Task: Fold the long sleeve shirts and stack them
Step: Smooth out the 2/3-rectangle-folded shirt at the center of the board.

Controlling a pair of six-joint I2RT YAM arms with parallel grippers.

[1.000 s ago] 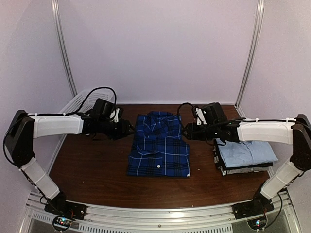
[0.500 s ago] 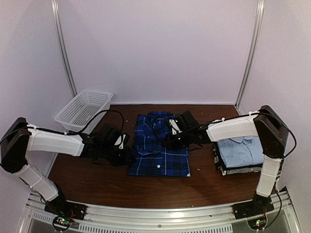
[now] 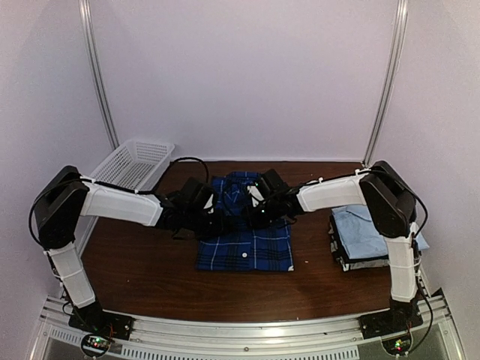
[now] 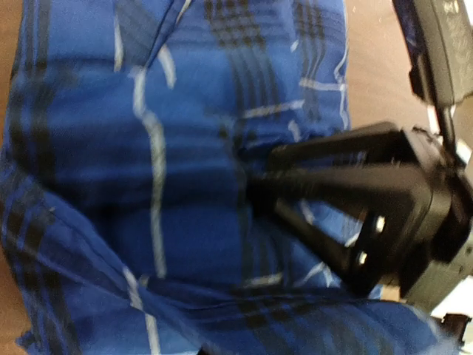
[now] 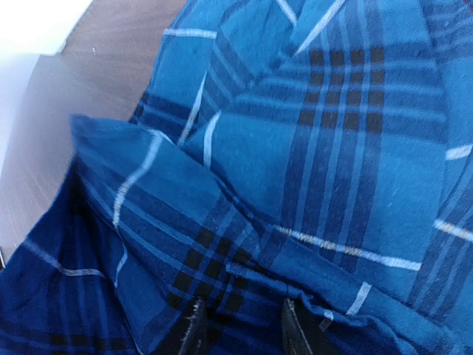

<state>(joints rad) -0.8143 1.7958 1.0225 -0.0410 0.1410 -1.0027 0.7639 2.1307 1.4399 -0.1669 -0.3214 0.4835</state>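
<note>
Lilac walls [image 3: 247, 75] close round a dark brown wooden table [image 3: 150, 262], with a white plastic lattice basket [image 3: 131, 161] at its far left corner. At the middle of the table lies the dark blue-and-black plaid button-up shirt [image 3: 247, 244], folded to a rough rectangle with its collar end away from you. On the right, apart from it, sits the stack of folded shirts [image 3: 375, 247], a plain light blue cloth shirt [image 3: 371, 229] on top.

Both arms reach into the plaid's upper half. Your left gripper [image 3: 217, 223] is at the shirt's left edge; its jaws are hidden, so you cannot tell whether it has cloth. Your right gripper [image 3: 257, 215] sits on top nearer the middle, its fingertips [image 5: 194, 329] somewhat apart astride a raised ridge of plaid. Whether they pinch it is unclear.

This looks like straightening the folded layers where the shirt lies. Match the two holds at the same height. Straighten both sides together, keeping the cloth lightly taut so the fold stays square.
</note>
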